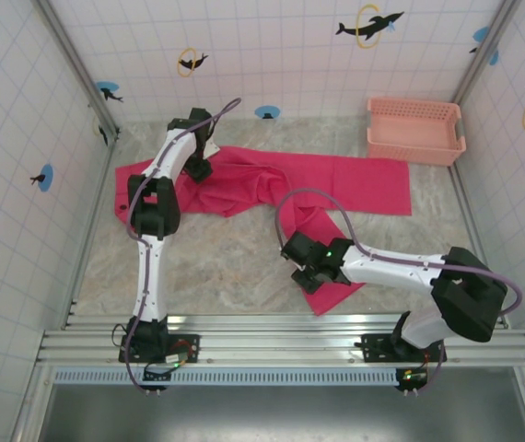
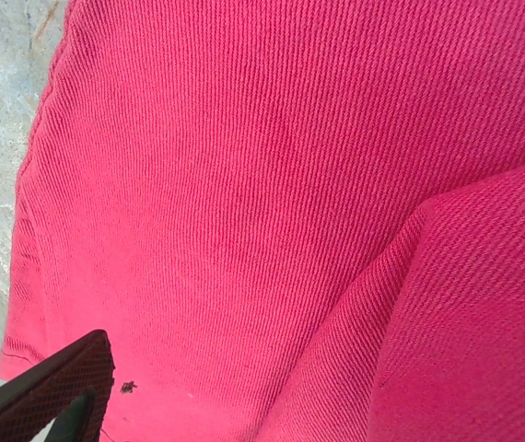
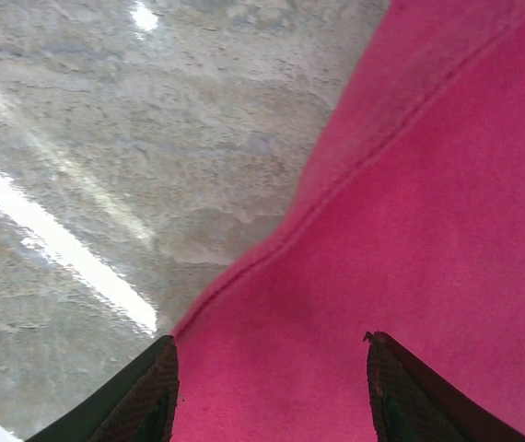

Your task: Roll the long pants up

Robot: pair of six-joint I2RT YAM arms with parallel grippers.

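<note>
The long pants (image 1: 272, 184) lie spread over the marbled table, magenta, with the waist at the left. One leg (image 1: 364, 184) runs right and the other (image 1: 327, 276) slants toward the near edge. My left gripper (image 1: 198, 169) is down on the waist end. In the left wrist view one finger (image 2: 69, 391) shows far out at the lower left over the cloth (image 2: 244, 184), and a raised fold (image 2: 474, 313) covers the place of the other. My right gripper (image 3: 272, 391) stands open over the near leg's hemmed edge (image 3: 336, 184), with cloth between its fingers and bare table to the left.
A salmon-pink slotted basket (image 1: 410, 147) stands at the back right, just beyond the end of the right leg. Tiled walls close in the left, back and right sides. Bare marbled table (image 1: 226, 267) lies between the two arms.
</note>
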